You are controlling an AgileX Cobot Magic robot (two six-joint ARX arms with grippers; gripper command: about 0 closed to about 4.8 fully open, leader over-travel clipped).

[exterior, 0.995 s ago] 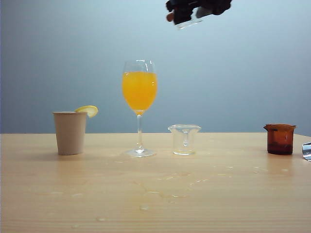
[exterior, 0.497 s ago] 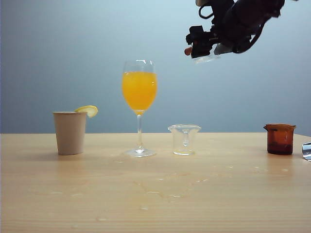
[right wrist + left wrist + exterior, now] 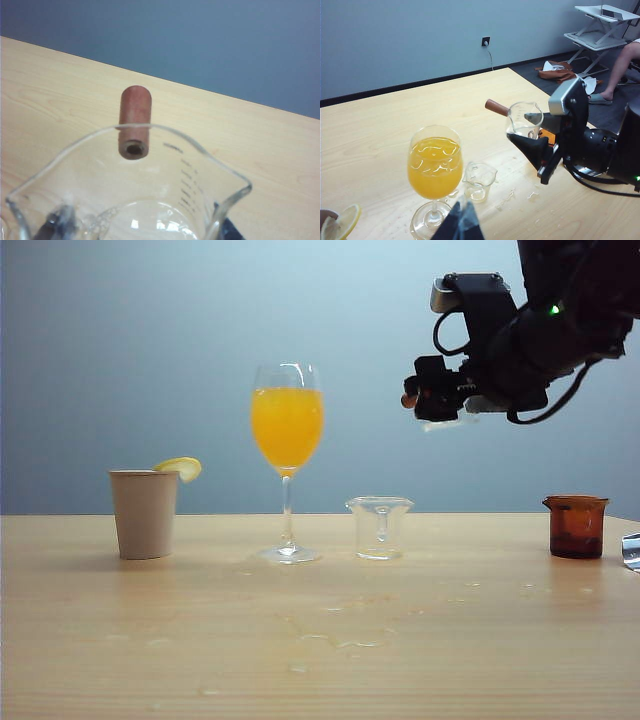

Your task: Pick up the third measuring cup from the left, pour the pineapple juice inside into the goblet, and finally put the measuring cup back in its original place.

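1. The right gripper (image 3: 432, 403) hangs high in the air, right of the tall clear stemmed goblet (image 3: 287, 462) and above the gap between the clear flared-rim cup (image 3: 379, 527) and the dark amber-brown cup (image 3: 577, 526).
2. Its fingers (image 3: 532, 146) are closed around the small clear straight-sided measuring cup with a brown wooden peg handle (image 3: 524, 119), spread only as wide as the cup's body.
3. In the right wrist view the measuring cup (image 3: 150, 200) looks empty, with graduation marks on its wall and the handle pointing away from the gripper.
4. The goblet stands upright on the pale wooden surface (image 3: 320, 640), its bowl nearly full of orange-yellow juice (image 3: 287, 425).
5. A beige paper cup (image 3: 144, 513) with a lemon slice (image 3: 180, 467) on its rim stands left of the goblet.
6. Small wet spots lie on the surface in front of the flared-rim cup.
7. The left gripper (image 3: 461, 224) shows only as a dark tip near the goblet's foot; its fingers are closed on nothing.
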